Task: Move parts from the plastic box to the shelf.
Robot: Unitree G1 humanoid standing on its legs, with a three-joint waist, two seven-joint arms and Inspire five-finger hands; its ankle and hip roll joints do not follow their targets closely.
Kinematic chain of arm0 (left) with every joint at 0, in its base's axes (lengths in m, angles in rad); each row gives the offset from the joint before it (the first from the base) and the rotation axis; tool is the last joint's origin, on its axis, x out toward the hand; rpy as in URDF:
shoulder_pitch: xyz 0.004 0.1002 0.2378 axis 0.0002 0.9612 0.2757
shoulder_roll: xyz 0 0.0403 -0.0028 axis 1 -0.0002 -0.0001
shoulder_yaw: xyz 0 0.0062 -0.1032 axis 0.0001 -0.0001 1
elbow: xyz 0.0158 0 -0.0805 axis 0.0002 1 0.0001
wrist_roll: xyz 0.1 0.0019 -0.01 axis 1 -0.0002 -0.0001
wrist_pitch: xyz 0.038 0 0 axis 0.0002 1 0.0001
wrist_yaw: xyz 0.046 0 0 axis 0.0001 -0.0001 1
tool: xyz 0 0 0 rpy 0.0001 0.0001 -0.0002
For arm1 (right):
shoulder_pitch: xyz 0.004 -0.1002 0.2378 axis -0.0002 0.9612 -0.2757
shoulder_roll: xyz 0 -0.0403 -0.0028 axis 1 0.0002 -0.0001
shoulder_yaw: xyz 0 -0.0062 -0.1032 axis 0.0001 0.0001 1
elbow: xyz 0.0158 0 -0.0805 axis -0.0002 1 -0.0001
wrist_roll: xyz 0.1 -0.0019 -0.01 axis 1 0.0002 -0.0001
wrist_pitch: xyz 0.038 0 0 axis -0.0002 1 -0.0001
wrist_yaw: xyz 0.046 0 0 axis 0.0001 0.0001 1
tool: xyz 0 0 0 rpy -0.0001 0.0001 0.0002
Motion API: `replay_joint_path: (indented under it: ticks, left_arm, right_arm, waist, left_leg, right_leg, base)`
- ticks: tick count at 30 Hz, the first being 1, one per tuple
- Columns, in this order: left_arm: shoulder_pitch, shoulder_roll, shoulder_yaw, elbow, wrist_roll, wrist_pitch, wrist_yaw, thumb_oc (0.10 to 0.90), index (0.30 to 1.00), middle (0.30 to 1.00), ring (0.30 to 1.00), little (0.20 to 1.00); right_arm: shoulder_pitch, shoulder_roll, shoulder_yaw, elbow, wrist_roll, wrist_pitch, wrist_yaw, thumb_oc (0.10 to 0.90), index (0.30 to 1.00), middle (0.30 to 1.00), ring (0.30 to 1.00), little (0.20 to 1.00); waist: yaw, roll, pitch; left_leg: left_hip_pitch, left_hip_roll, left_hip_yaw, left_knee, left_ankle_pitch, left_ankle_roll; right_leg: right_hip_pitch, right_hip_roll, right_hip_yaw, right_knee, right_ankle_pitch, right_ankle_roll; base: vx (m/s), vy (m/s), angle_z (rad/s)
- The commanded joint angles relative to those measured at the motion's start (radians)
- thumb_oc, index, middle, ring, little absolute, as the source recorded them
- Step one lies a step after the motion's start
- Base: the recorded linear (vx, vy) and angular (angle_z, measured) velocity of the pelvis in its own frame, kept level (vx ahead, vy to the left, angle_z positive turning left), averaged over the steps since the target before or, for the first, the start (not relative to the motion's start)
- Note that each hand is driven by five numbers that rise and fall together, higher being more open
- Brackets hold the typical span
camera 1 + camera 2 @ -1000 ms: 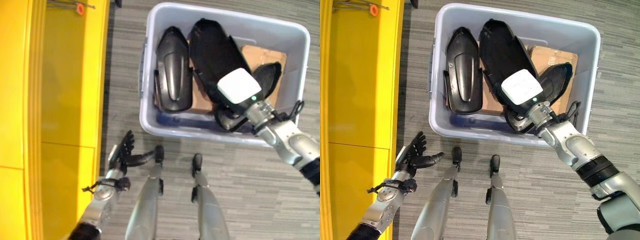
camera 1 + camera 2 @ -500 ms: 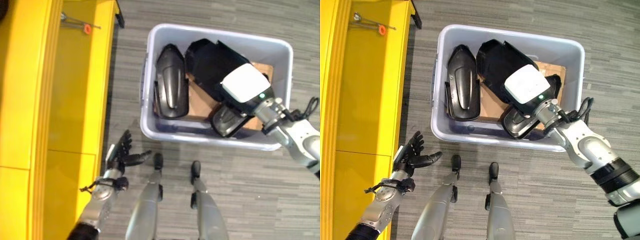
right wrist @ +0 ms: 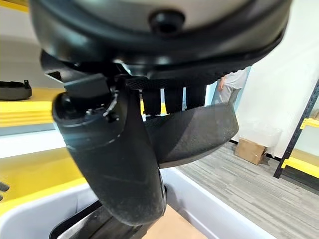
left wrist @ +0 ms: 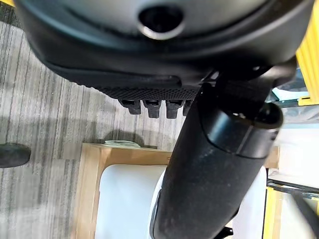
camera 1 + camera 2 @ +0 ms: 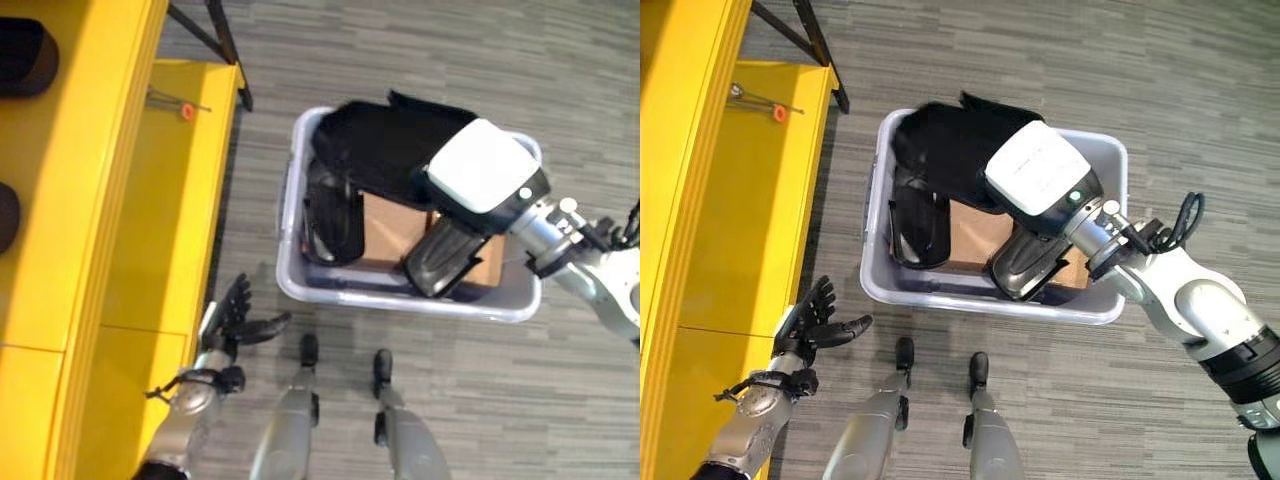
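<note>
My right hand [image 5: 485, 168], under its white cover, is shut on a large black shell-shaped part [image 5: 385, 150] and holds it tilted above the grey plastic box [image 5: 400, 300]. In the right wrist view the fingers [image 3: 169, 102] curl over that part's curved edge [image 3: 199, 132]. A second black part [image 5: 330, 225] lies along the box's left side. A smaller ribbed one [image 5: 450, 255] leans at the near wall, just below my hand. Brown cardboard [image 5: 395, 225] covers the box's bottom. My left hand [image 5: 232, 322] hangs open and holding nothing, low beside the yellow shelf [image 5: 130, 200].
The yellow shelf runs down the left. It carries a thin tool with an orange tip [image 5: 185, 108] and two dark parts [image 5: 25, 55] on its upper level. A black stand's legs [image 5: 215, 40] rise behind it. Grey carpet lies between shelf and box.
The camera has risen and the picture shifted. My right hand has lifted the large black part up off the other parts, above the box rim. The left hand stays open.
</note>
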Motion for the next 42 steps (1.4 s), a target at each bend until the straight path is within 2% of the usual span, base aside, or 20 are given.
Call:
replay_joint_path:
  ticks: [1, 6, 20, 24, 30, 33, 35, 36, 37, 38, 40, 41, 42]
  left_arm:
    - [0.062, 0.028, -0.014, -0.003, 0.032, -0.06, -0.019, 0.9, 1.0, 1.0, 1.0, 1.0]
    - [0.098, 0.021, -0.002, -0.007, 0.04, -0.052, -0.032, 0.9, 1.0, 1.0, 1.0, 1.0]
    - [0.139, -0.017, 0.0, -0.002, 0.037, -0.044, -0.029, 0.9, 1.0, 1.0, 1.0, 1.0]
    - [0.142, -0.025, 0.005, 0.001, 0.032, -0.043, -0.018, 0.9, 1.0, 1.0, 1.0, 1.0]
    - [0.14, -0.029, 0.018, 0.002, 0.016, -0.049, 0.015, 0.9, 1.0, 1.0, 1.0, 1.0]
    - [0.138, -0.028, 0.023, 0.001, 0.011, -0.049, 0.024, 0.9, 1.0, 1.0, 1.0, 1.0]
    - [0.13, -0.025, 0.015, 0.003, 0.018, -0.049, 0.027, 0.9, 1.0, 1.0, 1.0, 1.0]
    - [0.124, -0.026, 0.014, 0.001, 0.016, -0.049, 0.03, 0.9, 1.0, 1.0, 1.0, 1.0]
    - [0.114, -0.029, 0.007, 0.003, 0.02, -0.045, 0.031, 0.9, 1.0, 1.0, 1.0, 1.0]
    - [0.111, -0.03, 0.005, 0.004, 0.02, -0.046, 0.03, 0.9, 1.0, 1.0, 1.0, 1.0]
    - [0.098, -0.042, -0.001, 0.0, 0.024, -0.049, 0.027, 0.9, 1.0, 1.0, 1.0, 1.0]
    - [0.093, -0.047, -0.002, -0.002, 0.025, -0.048, 0.026, 0.9, 1.0, 1.0, 1.0, 1.0]
    - [0.089, -0.052, -0.005, -0.005, 0.026, -0.048, 0.025, 0.9, 1.0, 1.0, 1.0, 1.0]
  right_arm:
    - [0.0, 0.039, -0.061, -0.046, 0.068, 0.003, -0.059, 0.4, 0.3, 0.3, 0.3, 0.3]
    - [0.044, 0.074, -0.081, -0.06, 0.093, -0.01, -0.052, 0.4, 0.3, 0.3, 0.3, 0.3]
    - [0.078, 0.209, -0.094, -0.031, 0.179, -0.007, -0.068, 0.4, 0.3, 0.3, 0.3, 0.3]
    - [0.047, 0.242, -0.079, -0.014, 0.193, -0.004, -0.086, 0.4, 0.3, 0.3, 0.3, 0.3]
    - [-0.04, 0.273, -0.055, 0.005, 0.194, 0.009, -0.123, 0.4, 0.3, 0.3, 0.3, 0.3]
    - [-0.066, 0.274, -0.063, 0.01, 0.193, 0.013, -0.153, 0.4, 0.3, 0.3, 0.3, 0.3]
    - [-0.06, 0.267, -0.086, 0.008, 0.198, 0.017, -0.168, 0.4, 0.3, 0.3, 0.3, 0.3]
    - [-0.045, 0.26, -0.103, 0.001, 0.193, 0.02, -0.177, 0.4, 0.3, 0.3, 0.3, 0.3]
    - [-0.026, 0.257, -0.124, -0.011, 0.189, 0.02, -0.183, 0.4, 0.3, 0.3, 0.3, 0.3]
    - [-0.009, 0.26, -0.136, -0.018, 0.189, 0.021, -0.19, 0.4, 0.3, 0.3, 0.3, 0.3]
    - [0.031, 0.258, -0.168, -0.035, 0.181, 0.019, -0.205, 0.4, 0.3, 0.3, 0.3, 0.3]
    - [0.048, 0.262, -0.181, -0.036, 0.181, 0.02, -0.21, 0.4, 0.3, 0.3, 0.3, 0.3]
    - [0.063, 0.268, -0.192, -0.039, 0.181, 0.022, -0.212, 0.4, 0.3, 0.3, 0.3, 0.3]
  waist:
    - [0.008, -0.017, -0.25]
    - [0.006, -0.007, -0.301]
    - [0.012, 0.012, -0.36]
    - [0.023, 0.019, -0.352]
    - [0.055, 0.031, -0.304]
    - [0.072, 0.038, -0.286]
    - [0.077, 0.046, -0.272]
    - [0.07, 0.046, -0.268]
    - [0.055, 0.041, -0.269]
    - [0.05, 0.035, -0.273]
    - [0.029, 0.029, -0.282]
    - [0.021, 0.029, -0.288]
    - [0.012, 0.031, -0.299]
  left_leg:
    - [0.063, 0.073, -0.04, -0.038, -0.063, -0.024]
    - [0.115, 0.091, -0.034, -0.081, -0.048, -0.034]
    - [0.191, 0.134, -0.048, -0.107, -0.029, -0.057]
    - [0.19, 0.157, -0.063, -0.095, -0.019, -0.067]
    - [0.151, 0.189, -0.123, -0.087, 0.03, -0.092]
    - [0.112, 0.183, -0.176, -0.12, 0.092, -0.115]
    - [0.067, 0.153, -0.192, -0.121, 0.126, -0.116]
    - [0.063, 0.137, -0.152, -0.108, 0.11, -0.1]
    - [0.058, 0.126, -0.081, -0.045, 0.068, -0.073]
    - [0.069, 0.127, -0.041, -0.016, 0.024, -0.062]
    - [0.092, 0.133, 0.038, 0.096, -0.048, -0.054]
    - [0.11, 0.133, 0.054, 0.119, -0.066, -0.054]
    - [0.144, 0.134, 0.054, 0.133, -0.109, -0.063]
  right_leg:
    - [-0.049, -0.017, -0.003, 0.113, -0.109, 0.011]
    - [-0.008, -0.004, -0.004, 0.09, -0.112, 0.012]
    - [0.061, 0.03, -0.018, 0.126, -0.168, -0.006]
    - [0.054, 0.055, -0.037, 0.186, -0.21, -0.023]
    - [-0.002, 0.084, -0.115, 0.31, -0.28, -0.048]
    - [-0.016, 0.081, -0.173, 0.32, -0.303, -0.065]
    - [-0.021, 0.062, -0.217, 0.319, -0.3, -0.073]
    - [-0.022, 0.045, -0.241, 0.314, -0.294, -0.076]
    - [-0.026, 0.025, -0.266, 0.302, -0.279, -0.075]
    - [-0.023, 0.013, -0.279, 0.291, -0.28, -0.073]
    - [-0.01, -0.007, -0.315, 0.251, -0.257, -0.077]
    - [-0.005, -0.011, -0.327, 0.24, -0.256, -0.083]
    - [0.008, -0.01, -0.325, 0.231, -0.27, -0.078]
  base:
    - [0.04, -0.046, -0.01]
    - [0.04, -0.046, 0.0]
    - [0.02, -0.051, 0.02]
    - [-0.02, -0.108, 0.08]
    - [-0.09, -0.154, 0.26]
    - [-0.11, -0.166, 0.56]
    - [-0.12, -0.092, 0.7]
    - [-0.19, -0.065, 1.07]
    - [-0.17, -0.076, 1.27]
    - [-0.16, -0.076, 1.6]
    - [-0.08, -0.043, 0.91]
    - [0.03, -0.007, 0.56]
    - [0.09, 0.072, 1.11]
